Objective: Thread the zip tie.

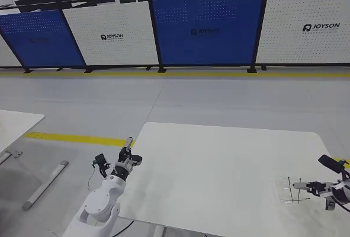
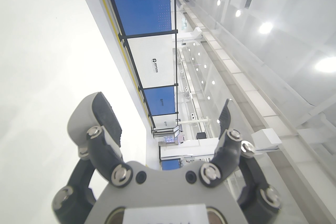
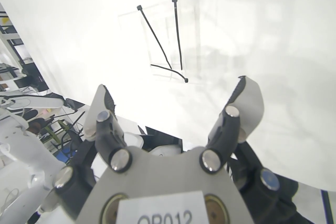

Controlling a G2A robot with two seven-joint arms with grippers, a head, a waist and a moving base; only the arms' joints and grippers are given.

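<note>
Noting limits first: the clear rectangular plastic tray (image 3: 193, 33) is barely legible, its edges faint against the white flat surface (image 1: 222, 172). The right arm is cut by the frame edge in the top view. Three thin black plastic zip ties (image 3: 155, 36) lie on the tray at the surface's 4 o'clock: two side by side, the third across their tail ends. The right gripper (image 3: 173, 84) sits just short of them, fingers (image 3: 249, 101) apart, touching none. The left gripper (image 2: 163, 99) is at the 9 o'clock edge, fingers (image 2: 105, 114) apart, holding nothing.
</note>
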